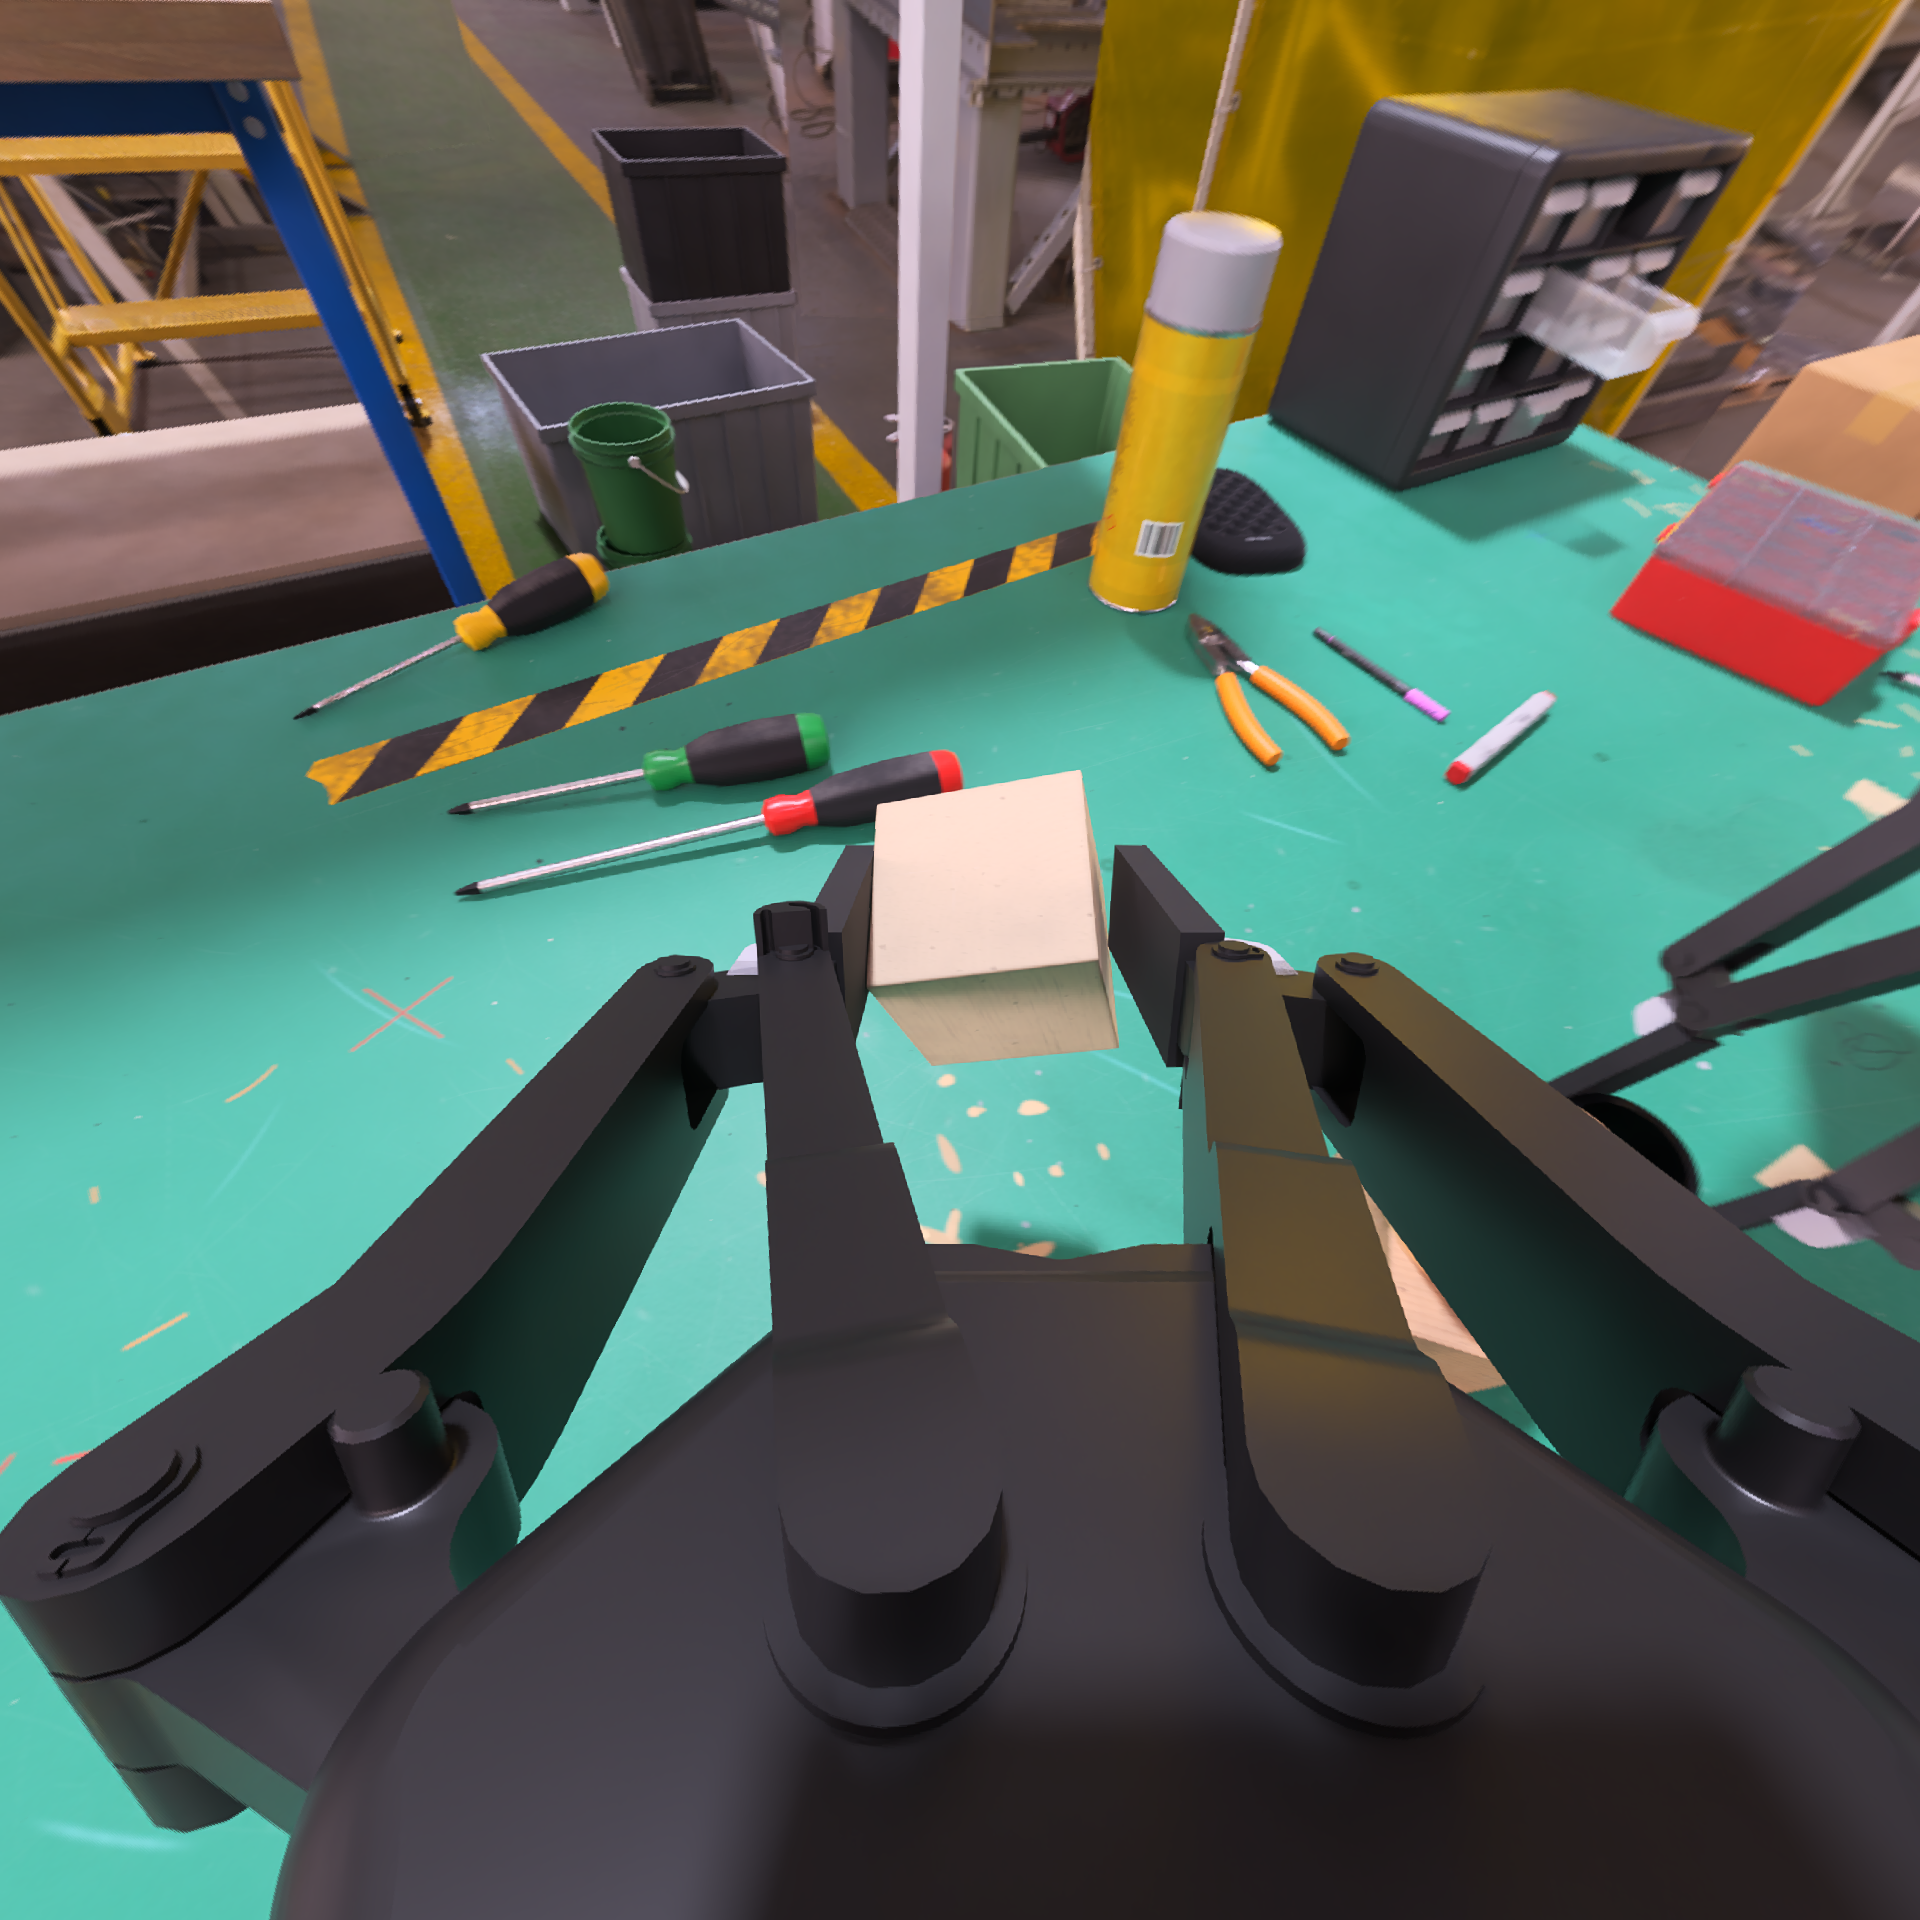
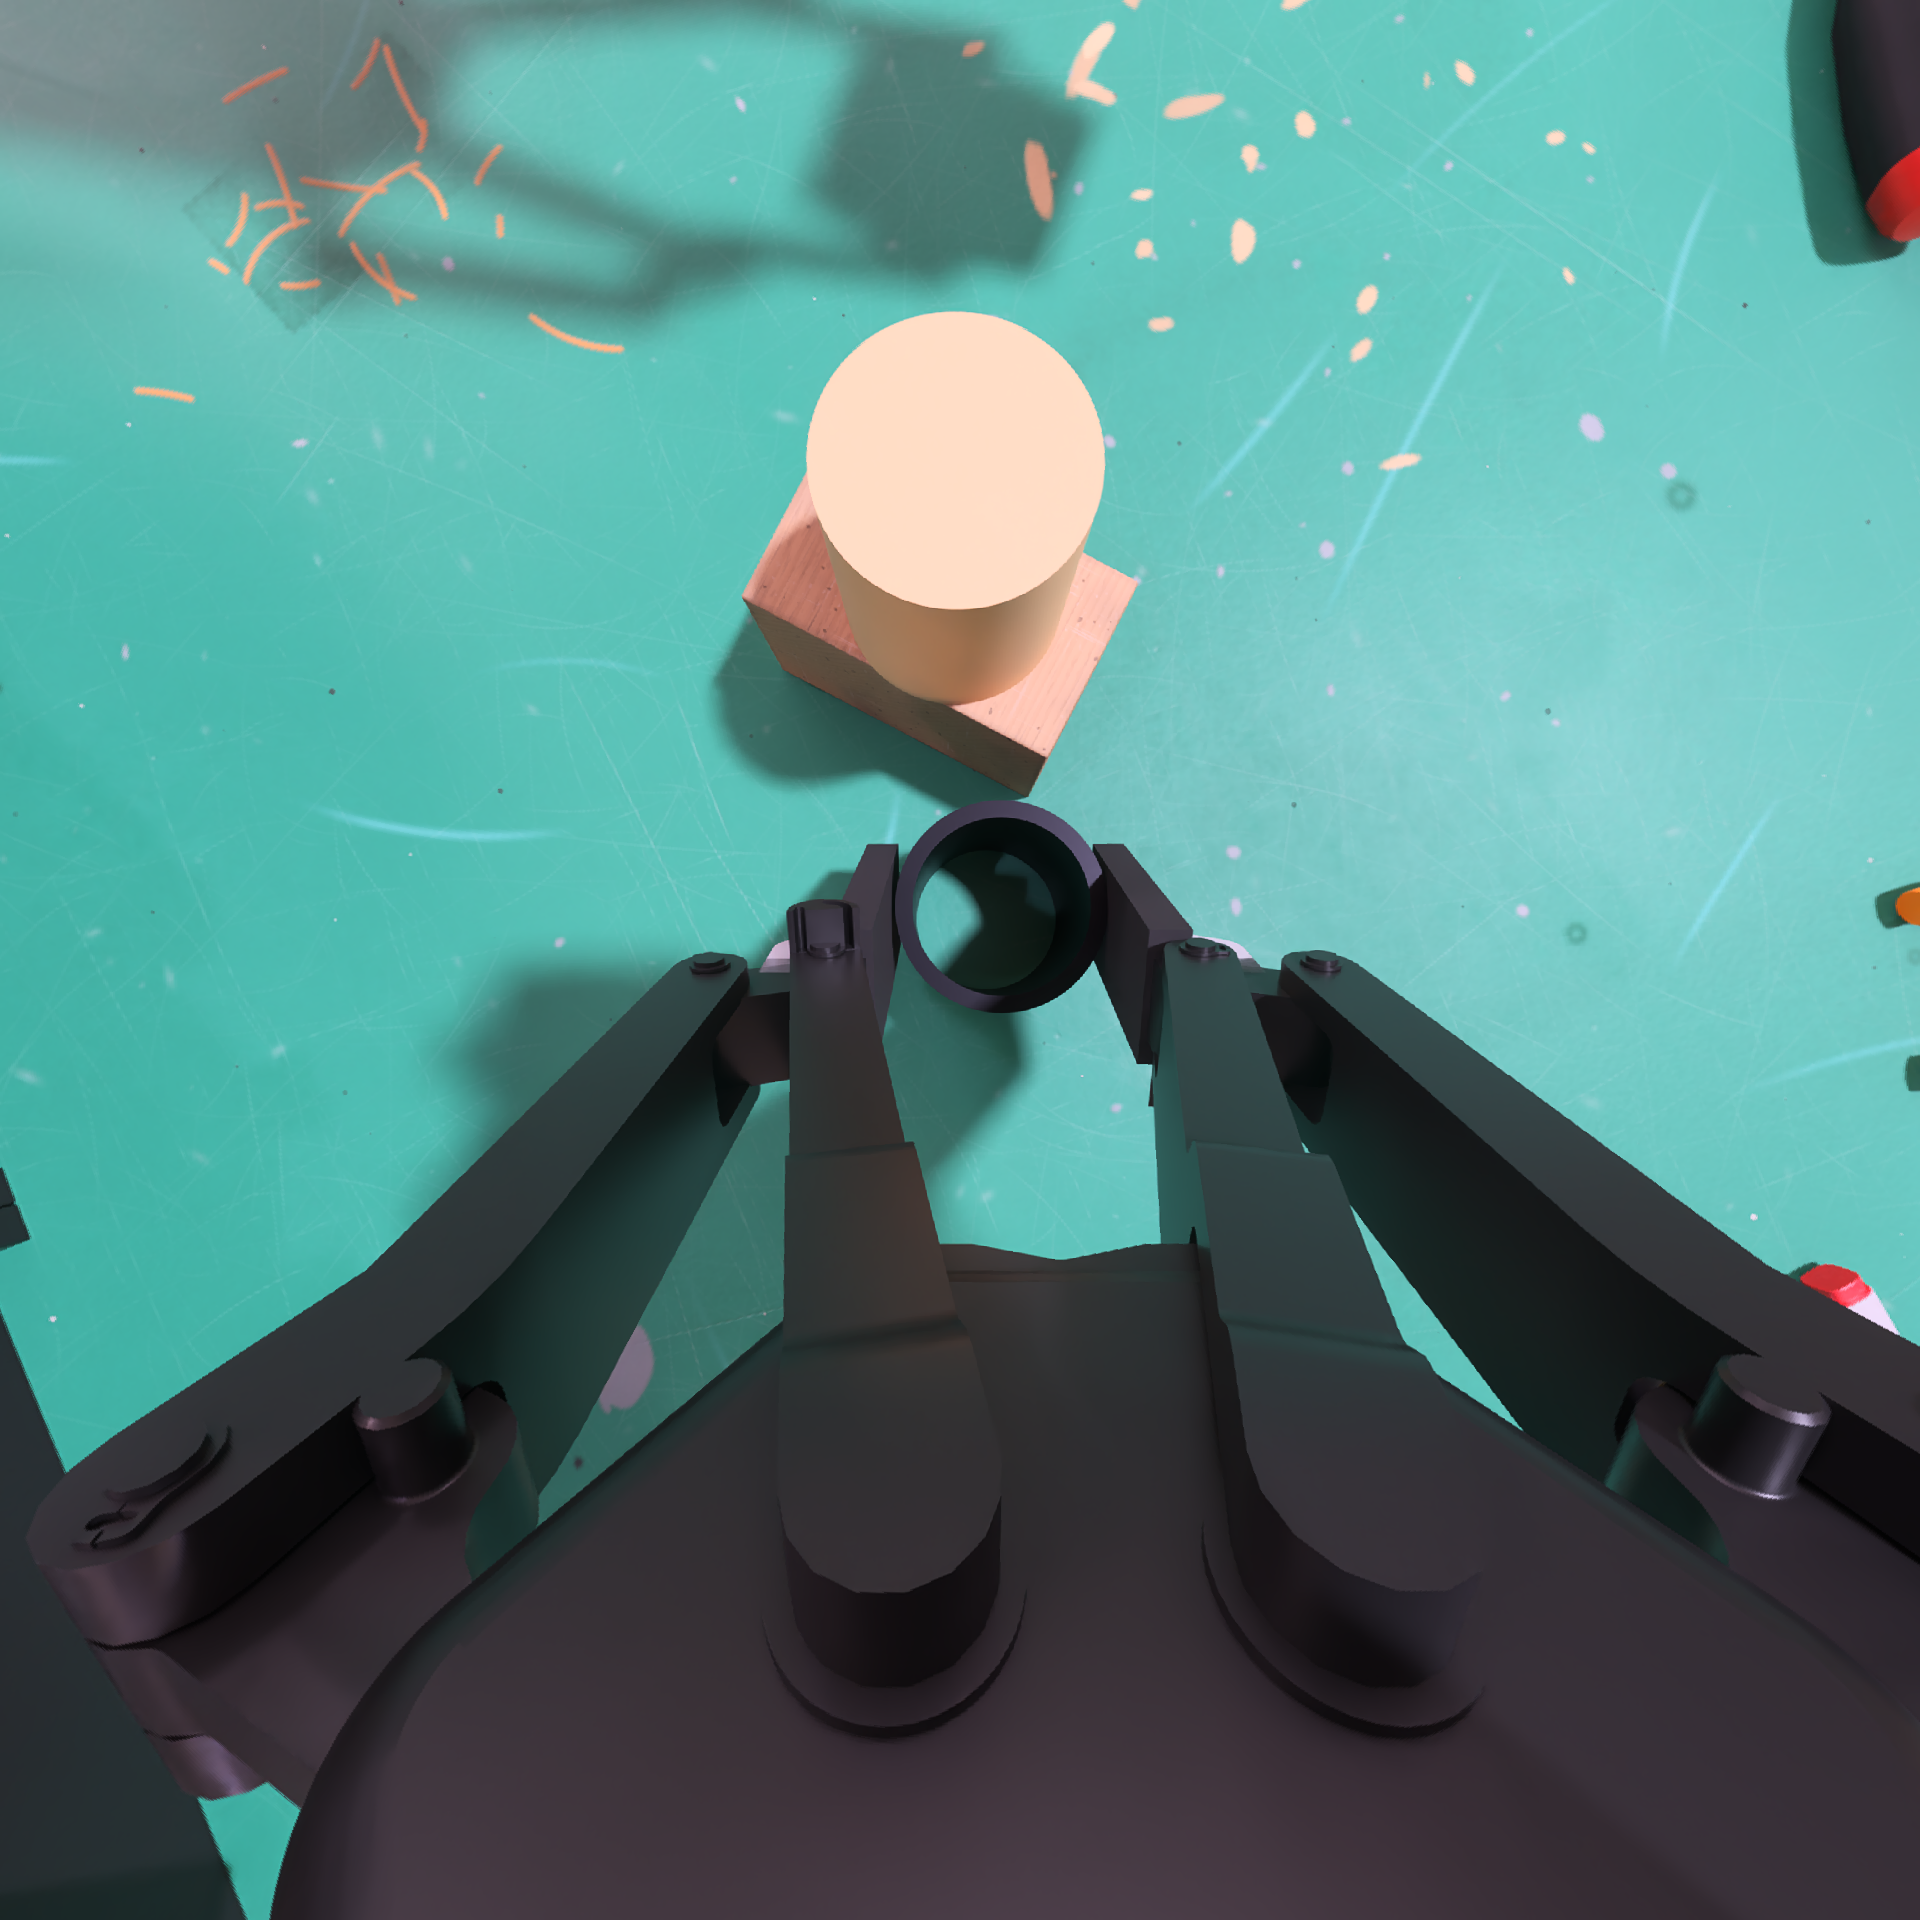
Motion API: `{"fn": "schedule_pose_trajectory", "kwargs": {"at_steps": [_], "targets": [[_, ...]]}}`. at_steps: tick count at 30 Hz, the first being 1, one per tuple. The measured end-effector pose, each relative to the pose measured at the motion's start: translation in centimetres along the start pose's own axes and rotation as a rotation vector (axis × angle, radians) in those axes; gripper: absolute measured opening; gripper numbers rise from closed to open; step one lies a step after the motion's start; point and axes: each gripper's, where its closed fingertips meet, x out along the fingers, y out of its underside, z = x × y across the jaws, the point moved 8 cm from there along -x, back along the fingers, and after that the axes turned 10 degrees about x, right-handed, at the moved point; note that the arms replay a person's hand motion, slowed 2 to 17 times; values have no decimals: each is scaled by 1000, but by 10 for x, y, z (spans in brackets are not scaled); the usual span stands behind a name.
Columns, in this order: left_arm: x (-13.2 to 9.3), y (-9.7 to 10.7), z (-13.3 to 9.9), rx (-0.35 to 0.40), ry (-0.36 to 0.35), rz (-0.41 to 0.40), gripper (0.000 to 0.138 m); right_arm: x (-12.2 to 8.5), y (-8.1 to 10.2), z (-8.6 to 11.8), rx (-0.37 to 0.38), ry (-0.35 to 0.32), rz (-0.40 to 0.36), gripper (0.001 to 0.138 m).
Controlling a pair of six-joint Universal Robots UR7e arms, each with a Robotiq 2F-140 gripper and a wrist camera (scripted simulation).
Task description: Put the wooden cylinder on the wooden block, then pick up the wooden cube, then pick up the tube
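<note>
Screwdrivers [image 1: 717, 758]: 3 | left fingers [image 1: 852, 904] grip cube [image 1: 987, 914] | right fingers [image 2: 883, 894] grip tube [image 2: 997, 904]

wooden block [image 2: 1049, 694] partly hidden under wooden cylinder [image 2: 951, 499]

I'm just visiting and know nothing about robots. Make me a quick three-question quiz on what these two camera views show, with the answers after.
1. True or false: the wooden cylinder stands upright on the wooden block.
2. What does the left gripper hold between its fingers?
A. a screwdriver
B. the wooden cube
C. the yellow spray can
3. Fill in: the right gripper is closed on the dark ____, whose open end faces the camera.

Key
1. True.
2. B; the cube is lifted above the green table.
3. tube.
</note>
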Motion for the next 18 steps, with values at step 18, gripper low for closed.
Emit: {"fn": "schedule_pose_trajectory", "kwargs": {"at_steps": [18], "targets": [[-40, -18, -51, -37, 203, -97, 60, -8, 8, -15, 61, 12, -3, 49]]}}
